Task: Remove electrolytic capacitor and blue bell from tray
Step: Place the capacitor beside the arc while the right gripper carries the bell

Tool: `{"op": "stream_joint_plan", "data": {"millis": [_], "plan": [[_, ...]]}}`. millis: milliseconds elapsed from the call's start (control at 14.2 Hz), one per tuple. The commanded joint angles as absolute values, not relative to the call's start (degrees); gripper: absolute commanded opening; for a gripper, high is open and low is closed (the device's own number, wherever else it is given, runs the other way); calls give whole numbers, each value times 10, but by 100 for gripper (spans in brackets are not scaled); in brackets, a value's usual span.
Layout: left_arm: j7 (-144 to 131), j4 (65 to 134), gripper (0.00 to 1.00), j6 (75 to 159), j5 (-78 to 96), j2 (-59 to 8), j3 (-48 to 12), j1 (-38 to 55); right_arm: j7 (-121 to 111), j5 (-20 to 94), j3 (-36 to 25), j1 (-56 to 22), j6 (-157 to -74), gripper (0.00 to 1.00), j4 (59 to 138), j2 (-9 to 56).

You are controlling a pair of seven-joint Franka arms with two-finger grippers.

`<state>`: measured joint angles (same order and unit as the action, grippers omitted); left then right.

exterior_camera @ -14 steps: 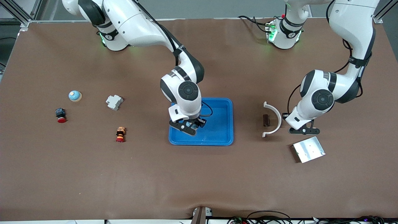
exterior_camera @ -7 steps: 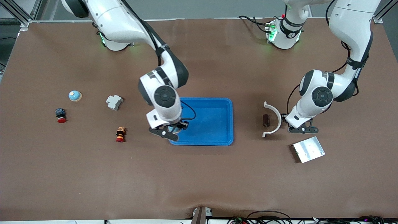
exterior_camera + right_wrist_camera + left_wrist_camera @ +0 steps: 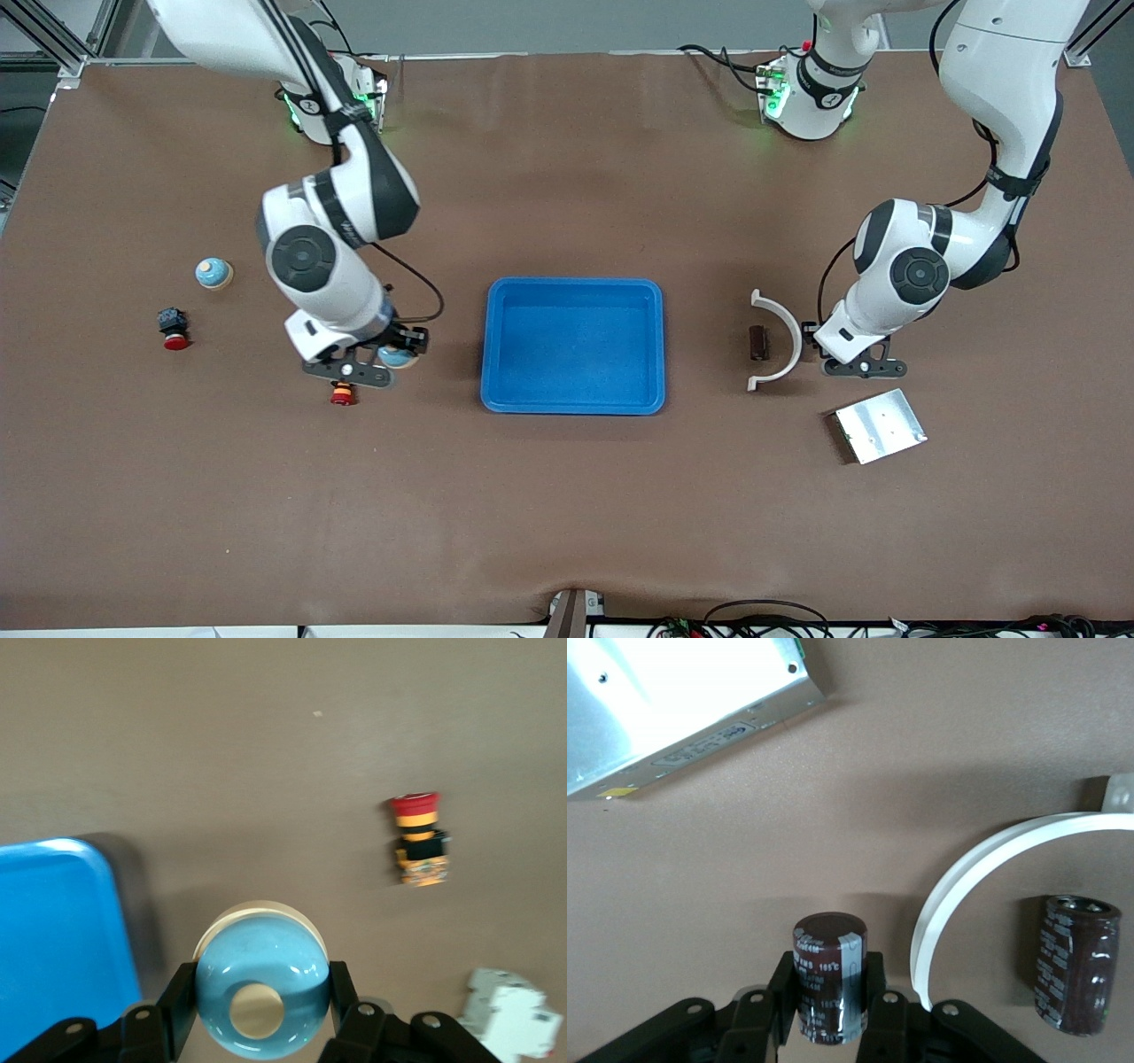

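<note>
My right gripper (image 3: 387, 359) is shut on a light-blue bell (image 3: 261, 992) with a cream button; in the front view the bell (image 3: 396, 357) shows beside the black fingers. It hangs over the brown table between the blue tray (image 3: 660, 347) and a red-and-orange push button (image 3: 340, 395). My left gripper (image 3: 830, 994) is shut on a dark brown capacitor (image 3: 826, 961) with a grey stripe, held upright. The left gripper (image 3: 855, 367) is low over the table beside a white curved strip (image 3: 785, 341). A second capacitor (image 3: 757, 343) lies inside that curve.
Toward the right arm's end stand a second blue bell (image 3: 213, 273), a black-and-red button (image 3: 173, 329) and a white breaker (image 3: 514, 1024), the last hidden by the arm in the front view. A silver metal box (image 3: 879, 425) lies beside the left gripper, nearer the front camera.
The right arm swung from over the blue tray toward its own end of the table, bell still gripped. The left arm shifted only slightly beside the white strip.
</note>
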<state>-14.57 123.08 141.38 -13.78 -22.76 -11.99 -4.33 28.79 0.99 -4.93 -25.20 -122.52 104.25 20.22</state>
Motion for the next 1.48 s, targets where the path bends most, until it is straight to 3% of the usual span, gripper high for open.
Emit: {"op": "stream_joint_plan", "data": {"millis": [0, 351, 843, 984, 1054, 1194, 1405], "plan": [[-139, 1237, 3, 1436, -149, -231, -132, -60, 214, 6, -39, -205, -1261, 0, 1110, 156], [-139, 1241, 4, 1471, -149, -253, -134, -75, 82, 9, -38, -125, -1330, 0, 1200, 120], [-139, 1244, 7, 1484, -149, -264, -143, -89, -65, 17, -36, -33, -1374, 0, 1244, 120], [-139, 1244, 19, 1486, -149, -265, -145, -95, -74, 17, -37, -25, -1393, 0, 1259, 123], [-140, 1244, 29, 1489, -149, -265, -145, -95, -75, 17, -38, -25, -1393, 0, 1260, 126], [-141, 1243, 59, 1490, -149, -265, -145, -96, -76, 17, -38, -19, -1395, 0, 1266, 129], [-142, 1243, 84, 1491, -149, -265, -145, -96, -101, 17, -37, 1, -1399, 0, 1271, 131]]}}
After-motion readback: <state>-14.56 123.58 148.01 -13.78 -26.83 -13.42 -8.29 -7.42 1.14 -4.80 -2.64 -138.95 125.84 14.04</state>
